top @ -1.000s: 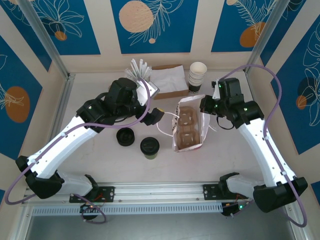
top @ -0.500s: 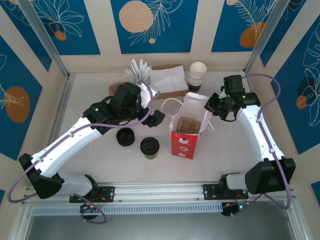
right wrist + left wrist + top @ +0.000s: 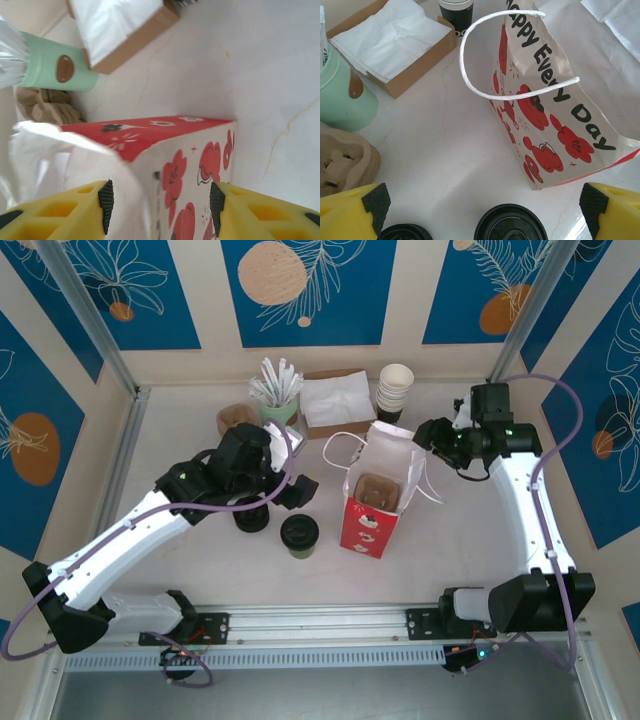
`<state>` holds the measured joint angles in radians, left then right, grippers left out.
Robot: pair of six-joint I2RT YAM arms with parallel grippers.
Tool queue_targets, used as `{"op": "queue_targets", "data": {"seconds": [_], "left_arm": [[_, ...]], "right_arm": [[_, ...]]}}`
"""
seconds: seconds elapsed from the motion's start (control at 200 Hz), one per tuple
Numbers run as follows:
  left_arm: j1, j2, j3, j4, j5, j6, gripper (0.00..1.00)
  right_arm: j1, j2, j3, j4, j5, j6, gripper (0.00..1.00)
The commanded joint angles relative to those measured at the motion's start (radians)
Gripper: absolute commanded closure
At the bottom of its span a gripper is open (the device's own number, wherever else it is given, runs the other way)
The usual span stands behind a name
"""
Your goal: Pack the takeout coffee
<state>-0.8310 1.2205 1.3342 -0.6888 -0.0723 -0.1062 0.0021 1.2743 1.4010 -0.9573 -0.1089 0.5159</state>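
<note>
Bright, even light; soft shadows; right wrist foreground blurred.

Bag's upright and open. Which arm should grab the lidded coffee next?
Left. Its open gripper hovers well above the takeout coffee, with the lid centred low in its wrist view. The right gripper is on the far side of the red bag.

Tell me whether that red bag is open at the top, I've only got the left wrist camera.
Observer: Yes, from above the red bag stands upright with its mouth open.
Operator: Is the black lid right below my fingers on a cup?
Observer: Yes, it caps the takeout coffee, a short greenish cup standing outside the bag, to its left.
Operator: Where's the other arm?
Observer: The right gripper is at the bag's far right rim, jaws apart.
</note>
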Motion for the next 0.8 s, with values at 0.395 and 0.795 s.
{"op": "queue_targets", "data": {"seconds": [0.395,0.795], "left_arm": [[-0.100,-0.066,-0.149,-0.026,-0.102,-0.199,0.00],[-0.307,-0.055,-0.322,0.022,-0.343,-0.472,0.00]], "right_arm": [[0.004,-0.078,0.061,0.208,-0.240,-0.228,0.43],[0.007,-0.095,-0.027,0.197,-0.265,-0.235,0.43]]}}
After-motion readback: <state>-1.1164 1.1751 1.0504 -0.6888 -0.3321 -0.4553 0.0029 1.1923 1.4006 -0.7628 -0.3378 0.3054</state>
